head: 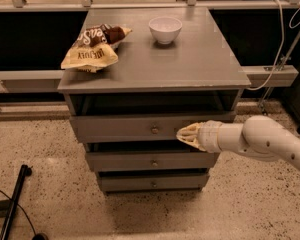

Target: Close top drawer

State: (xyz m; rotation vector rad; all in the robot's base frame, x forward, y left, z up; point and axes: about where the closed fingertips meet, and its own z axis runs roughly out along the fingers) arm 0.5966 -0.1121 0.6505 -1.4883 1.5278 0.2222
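The top drawer point(115, 129) of a grey cabinet point(190, 64) stands a little way out, with a dark gap above its flat front. Its small round knob point(154, 130) is at the middle. My gripper point(182, 134) comes in from the right on a white arm. Its cream fingers are together in a point. The tip is just clear of the drawer front just right of the knob, near the front's lower edge. It holds nothing.
On the cabinet top lie a chip bag point(92, 49) and a white bowl point(165, 29). Two shorter drawers, the middle drawer point(120, 161) and the bottom drawer point(140, 183), sit below. A black pole point(12, 204) lies on the speckled floor at left. A cable point(280, 44) hangs at right.
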